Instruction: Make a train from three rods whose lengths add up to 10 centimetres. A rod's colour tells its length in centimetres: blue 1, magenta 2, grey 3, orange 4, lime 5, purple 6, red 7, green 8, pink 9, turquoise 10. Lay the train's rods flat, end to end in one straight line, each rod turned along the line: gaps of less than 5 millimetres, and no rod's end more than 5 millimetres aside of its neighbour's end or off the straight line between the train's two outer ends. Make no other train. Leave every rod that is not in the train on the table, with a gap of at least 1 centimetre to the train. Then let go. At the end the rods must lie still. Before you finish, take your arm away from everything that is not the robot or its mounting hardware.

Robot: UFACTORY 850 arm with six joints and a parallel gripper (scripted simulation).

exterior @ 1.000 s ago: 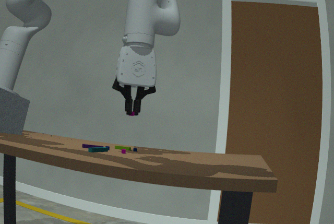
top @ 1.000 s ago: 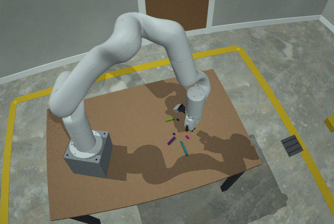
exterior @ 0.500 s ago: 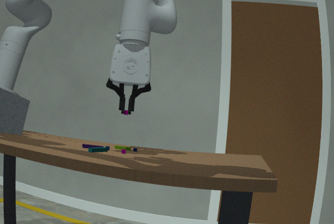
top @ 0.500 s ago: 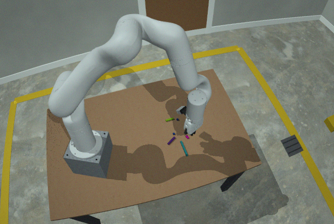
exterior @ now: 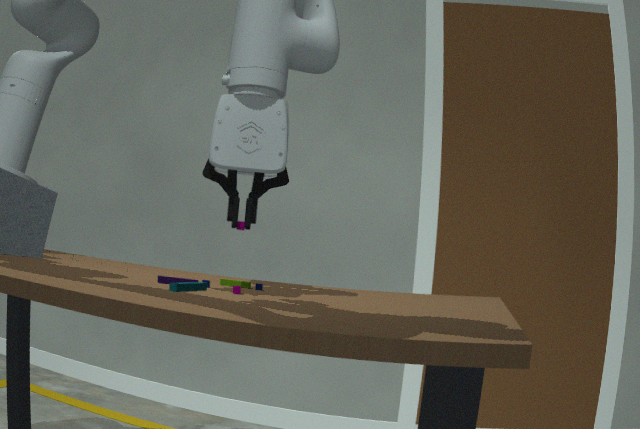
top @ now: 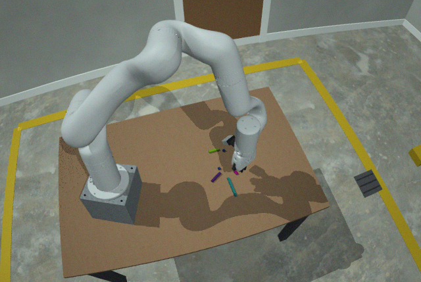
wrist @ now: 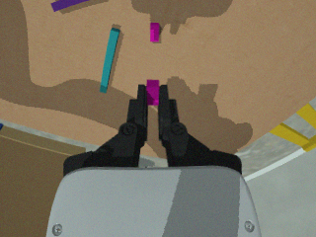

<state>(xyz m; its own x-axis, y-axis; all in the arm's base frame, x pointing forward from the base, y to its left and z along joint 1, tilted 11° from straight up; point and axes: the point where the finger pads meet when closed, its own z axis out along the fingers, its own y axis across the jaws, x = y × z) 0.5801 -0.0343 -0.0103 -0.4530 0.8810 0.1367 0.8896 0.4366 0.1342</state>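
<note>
My gripper (exterior: 241, 224) (wrist: 152, 97) is shut on a magenta rod (exterior: 241, 226) (wrist: 153, 96), held well above the table. Another magenta rod (top: 235, 172) (exterior: 236, 290) (wrist: 155, 33) lies on the table. A turquoise rod (top: 231, 187) (exterior: 188, 286) (wrist: 110, 59) lies near it. A purple rod (top: 216, 177) (exterior: 174, 279) (wrist: 76, 3) lies apart from both. One blue rod (top: 219, 168) (exterior: 206, 281) is close to the purple rod's end. A second blue rod (top: 223, 150) (exterior: 258, 286) lies beside the lime rod (top: 214, 150) (exterior: 232, 282), with a gap. In the top view the held rod cannot be made out.
The wooden table (top: 163, 156) (exterior: 361, 310) carries the arm's grey base block (top: 131, 194) (exterior: 25, 212) at one end. The arm's shadows fall across the table and some of the rods' surroundings. The table's edge shows beyond the rods in the top view.
</note>
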